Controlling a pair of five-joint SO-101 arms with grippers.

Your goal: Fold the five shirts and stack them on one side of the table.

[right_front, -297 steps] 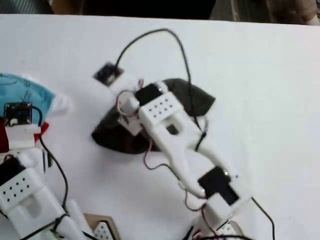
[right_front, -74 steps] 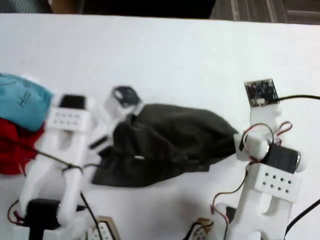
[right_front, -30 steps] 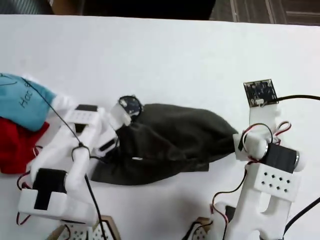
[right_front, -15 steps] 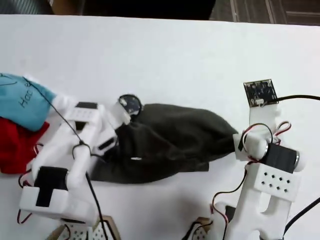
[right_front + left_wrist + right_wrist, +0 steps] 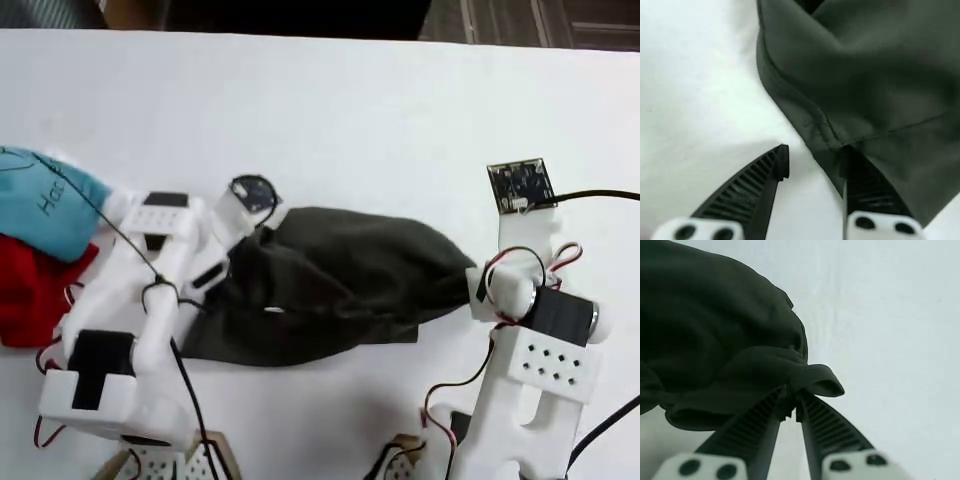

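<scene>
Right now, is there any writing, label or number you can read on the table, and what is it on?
Dark handwritten-style lettering on the teal shirt: too blurred to read.
Circuit board on the arm at the dark shirt's far end: any marks are too small to read.
Dark shirt and red shirt: no print visible.

Overhead plus wrist cameras (close), sharing shirt [image 5: 340, 280].

Teal shirt [image 5: 30, 215], dark lettering, illegible
</scene>
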